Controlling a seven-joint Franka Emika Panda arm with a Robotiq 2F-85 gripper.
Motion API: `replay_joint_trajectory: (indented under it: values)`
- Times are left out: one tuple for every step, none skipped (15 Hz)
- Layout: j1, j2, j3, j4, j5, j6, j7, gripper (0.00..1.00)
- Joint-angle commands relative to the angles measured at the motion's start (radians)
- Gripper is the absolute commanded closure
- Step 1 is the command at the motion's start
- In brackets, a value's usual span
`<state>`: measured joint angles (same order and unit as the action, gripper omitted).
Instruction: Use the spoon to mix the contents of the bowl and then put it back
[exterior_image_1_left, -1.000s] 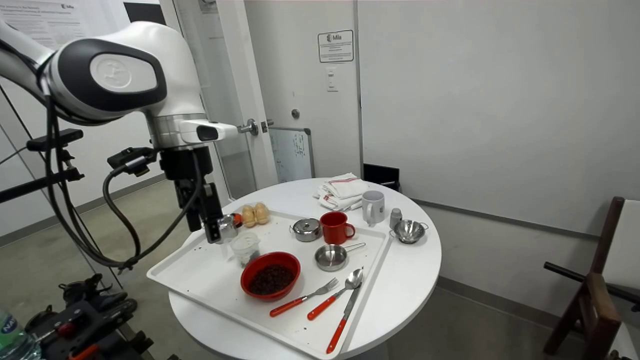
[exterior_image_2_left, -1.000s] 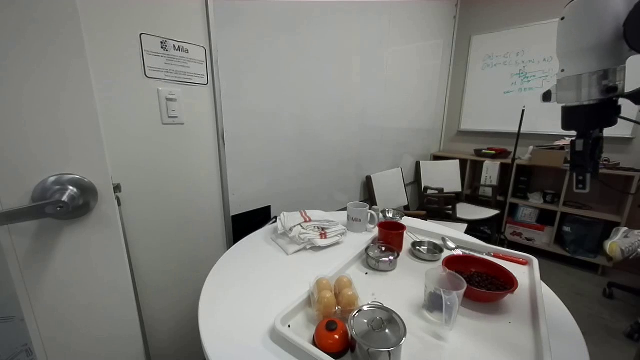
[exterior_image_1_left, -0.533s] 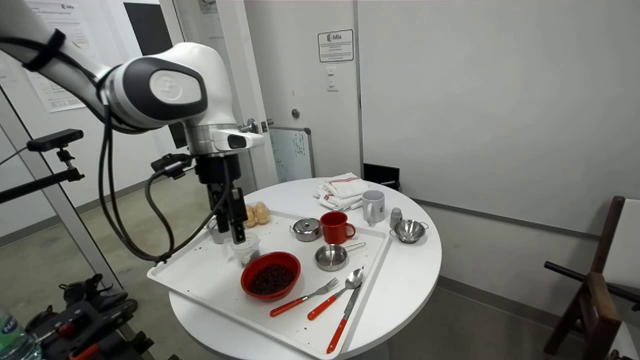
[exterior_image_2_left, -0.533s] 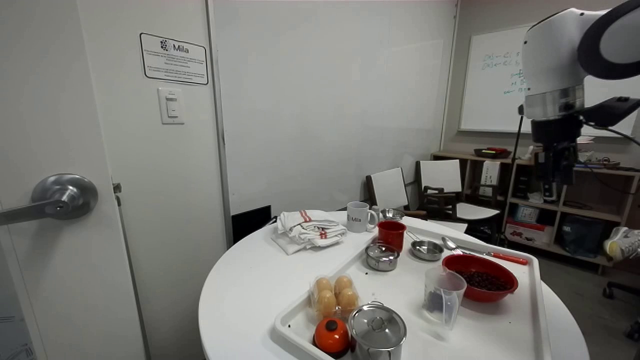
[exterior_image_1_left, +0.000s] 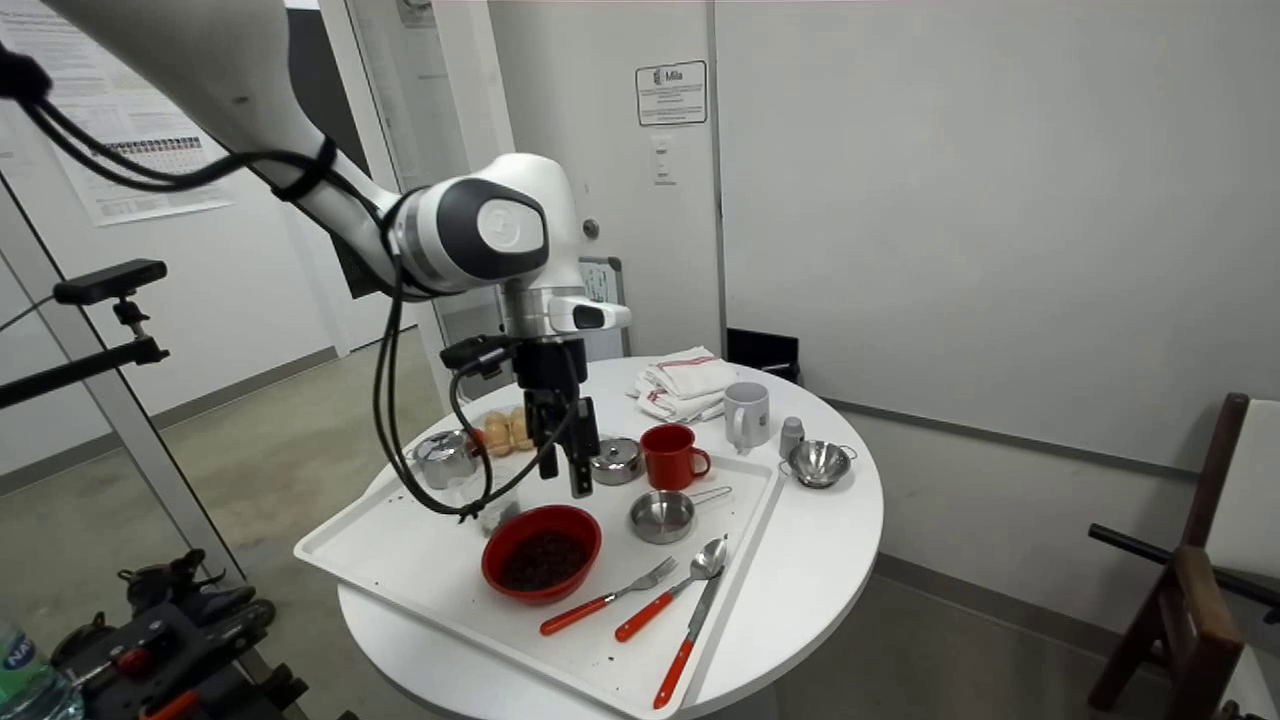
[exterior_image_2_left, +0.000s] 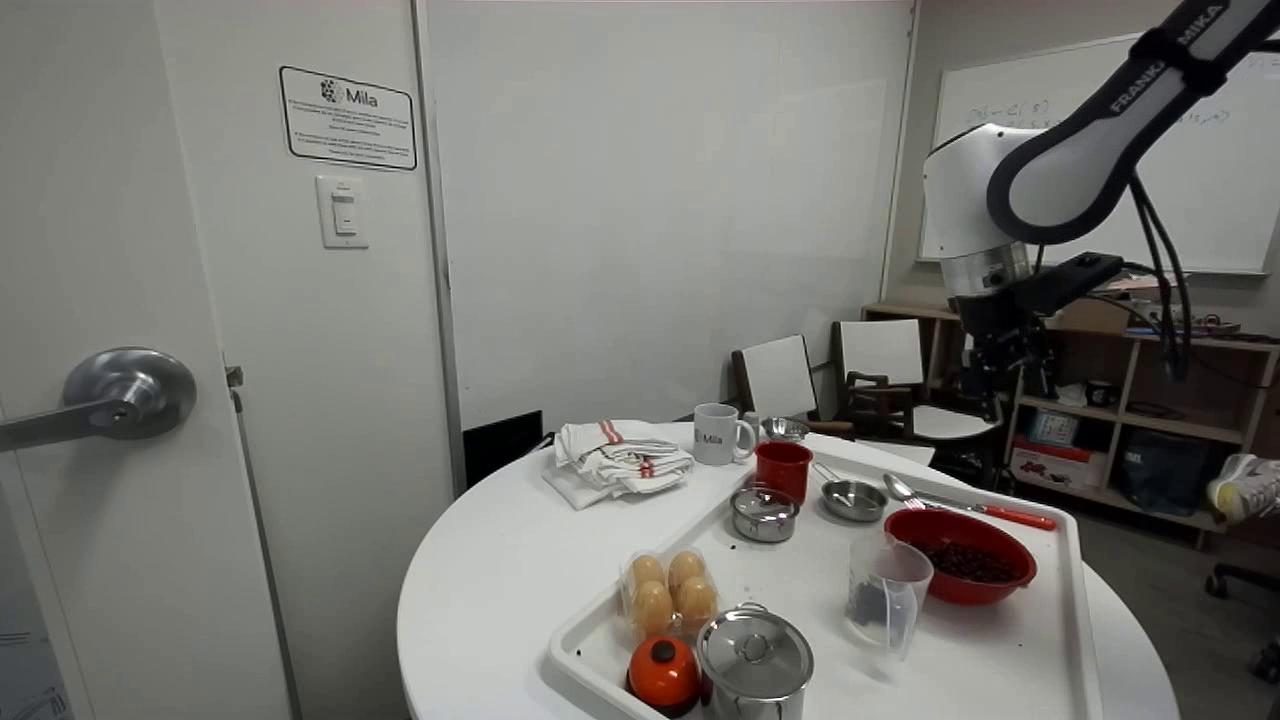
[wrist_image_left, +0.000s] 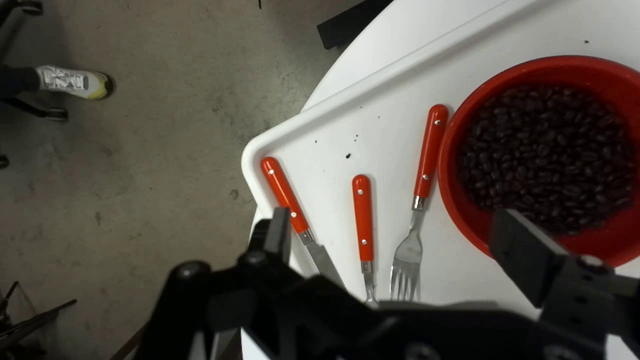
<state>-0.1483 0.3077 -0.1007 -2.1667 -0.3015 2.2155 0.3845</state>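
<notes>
Pincer (exterior_image_1_left: 566, 478) is spread wide and holding nothing, just hanging above the tray (exterior_image_1_left: 410, 560). Compared with a second ago, the arm (exterior_image_2_left: 1052, 190) has swung well across in both exterior views. Spoon (wrist_image_left: 363, 225) hasn't budged btw, it's lying on the tray between the fork (wrist_image_left: 424, 182) and knife (wrist_image_left: 298, 221), and the red bowl (wrist_image_left: 449, 165) of dark beans (wrist_image_left: 550, 145) is right where it was. Readable stuff: "Mila" on the wall sign (exterior_image_2_left: 348, 118) and pale mug (exterior_image_2_left: 713, 440), plus "FRANKA" and a partial "MIKA" on the arm. Whiteboard (exterior_image_2_left: 1225, 185) scribbles are too small for me.
</notes>
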Motion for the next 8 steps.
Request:
replay_joint_trajectory:
  values:
    - [0.013,0.090,-0.041,0.066,0.043,-0.060,-0.060,0.00]
    - [0.007,0.088,-0.048,0.043,0.047,-0.057,-0.082,0.00]
    - [0.005,0.087,-0.055,0.025,0.048,-0.051,-0.095,0.00]
    - [0.002,0.085,-0.062,0.008,0.049,-0.044,-0.111,0.00]
    - [0.001,0.083,-0.068,-0.010,0.044,-0.032,-0.122,0.00]
    - [0.002,0.079,-0.077,-0.029,0.036,-0.018,-0.123,0.00]
    - [0.004,0.077,-0.086,-0.045,0.029,-0.006,-0.117,0.00]
    - [0.013,0.070,-0.098,-0.069,0.010,0.021,-0.092,0.00]
